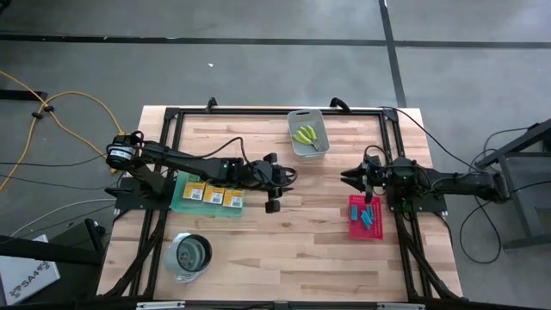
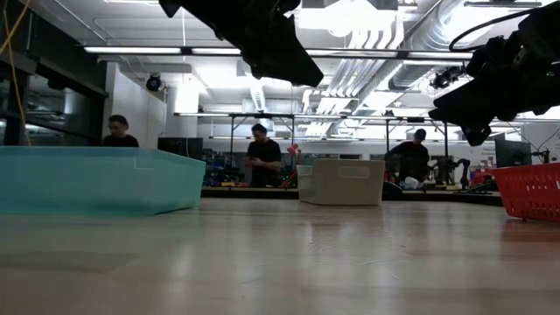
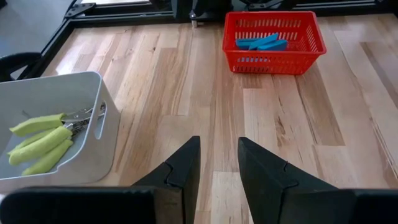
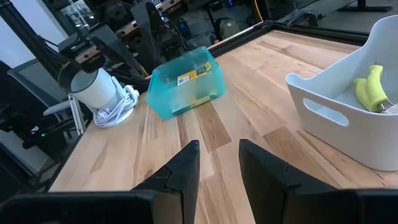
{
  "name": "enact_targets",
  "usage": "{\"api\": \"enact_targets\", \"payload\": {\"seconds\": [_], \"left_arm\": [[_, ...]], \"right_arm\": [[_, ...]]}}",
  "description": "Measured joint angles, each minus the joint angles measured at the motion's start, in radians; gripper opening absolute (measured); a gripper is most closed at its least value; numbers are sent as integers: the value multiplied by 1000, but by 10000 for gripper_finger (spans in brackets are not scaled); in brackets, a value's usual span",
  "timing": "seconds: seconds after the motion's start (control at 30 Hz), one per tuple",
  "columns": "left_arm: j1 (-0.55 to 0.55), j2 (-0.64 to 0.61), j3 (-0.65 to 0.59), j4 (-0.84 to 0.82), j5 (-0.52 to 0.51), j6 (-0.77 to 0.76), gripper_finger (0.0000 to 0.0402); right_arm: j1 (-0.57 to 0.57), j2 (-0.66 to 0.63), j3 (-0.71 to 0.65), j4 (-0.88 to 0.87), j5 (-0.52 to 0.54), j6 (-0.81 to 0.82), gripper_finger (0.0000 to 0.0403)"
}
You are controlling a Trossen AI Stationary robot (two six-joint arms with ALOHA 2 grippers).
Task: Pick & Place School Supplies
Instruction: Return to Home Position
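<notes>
Blue erasers (image 1: 368,217) lay slantwise in the red tray (image 1: 352,231) on the right of the desk (image 1: 284,258). They sat just beside the right pincer (image 4: 219,144), below it in the overhead view, so that arm was much the nearer. Its fingers stood slightly parted, gripping nothing. The left pincer (image 3: 219,142), likewise a little open and empty, hung over mid-desk, facing the tray from well apart.
</notes>
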Motion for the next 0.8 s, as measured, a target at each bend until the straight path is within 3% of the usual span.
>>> {"api": "enact_targets", "payload": {"seconds": [0.27,0.63,0.8], "left_arm": [[15,0,-1,-42,32,31,101],[67,-6,-52,-116,169,50,101],[64,-97,-147,-90,162,50,101]], "right_arm": [[0,0,0,1,0,0,104],[0,0,0,4,0,0,104],[0,0,-1,5,0,0,104]]}}
